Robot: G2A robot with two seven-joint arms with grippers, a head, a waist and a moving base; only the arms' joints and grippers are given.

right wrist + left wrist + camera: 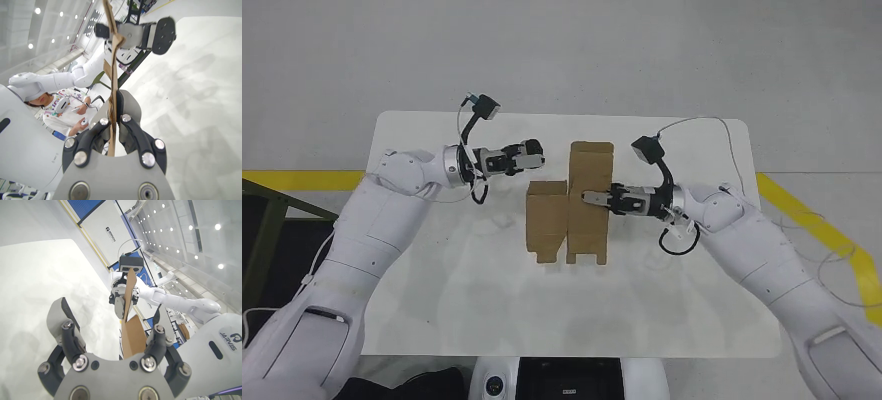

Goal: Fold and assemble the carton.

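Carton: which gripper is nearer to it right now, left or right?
Right. The right gripper is shut on the carton, clamping its cardboard between both fingers. The left gripper is open, off to the carton's side, not touching it.

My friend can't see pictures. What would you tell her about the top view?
The robot's right hand is shut on a flattened brown carton at the middle of a white table. Its left hand is open beside the carton, not touching it.
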